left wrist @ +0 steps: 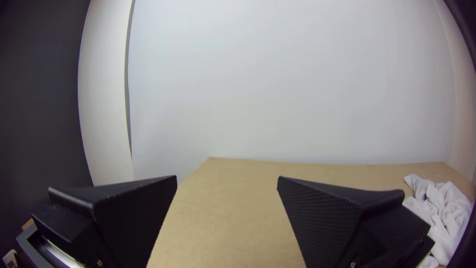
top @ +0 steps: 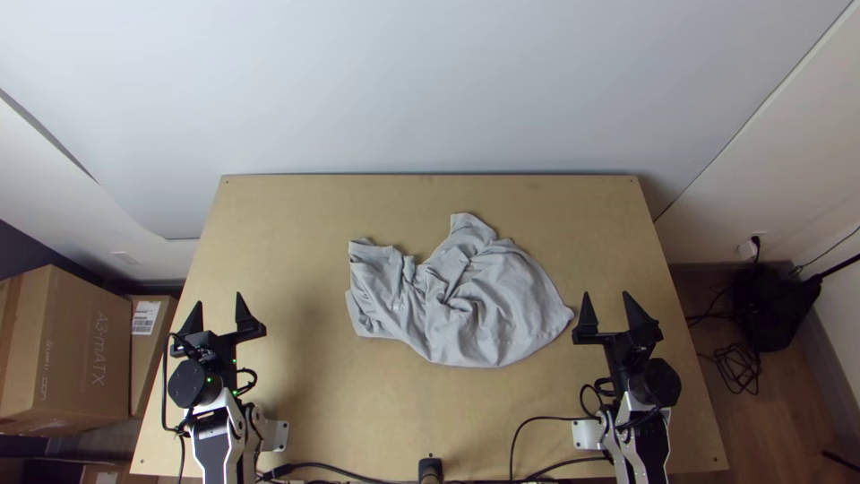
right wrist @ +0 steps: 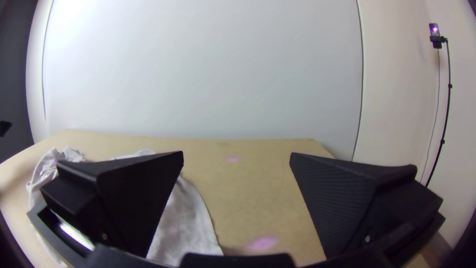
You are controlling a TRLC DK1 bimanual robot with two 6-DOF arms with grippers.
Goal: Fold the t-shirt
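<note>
You had room between the bunched t-shirt [top: 493, 309] and every edge of the surface [top: 296, 224]; your left gripper [top: 219, 299] and right gripper [top: 607, 294] stood wide. You couldn't discern its collar.

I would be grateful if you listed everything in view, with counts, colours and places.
T-shirt: one, light grey, bunched mid-table
Table: one, light wood, before the arms
Cardboard boxes: at least three, brown, beyond the table's left side
Walls: several, white and dark, around the table
Floor: one, brown, right of the table
Bag-like item: one, black, on that floor
Cables: several, black, near edge and floor
Stand with device: one, black, by the right wall
Arms: two, white and black, near corners
Left end effector: one, black, open, table's left
Right end effector: one, black, open, table's right
</note>
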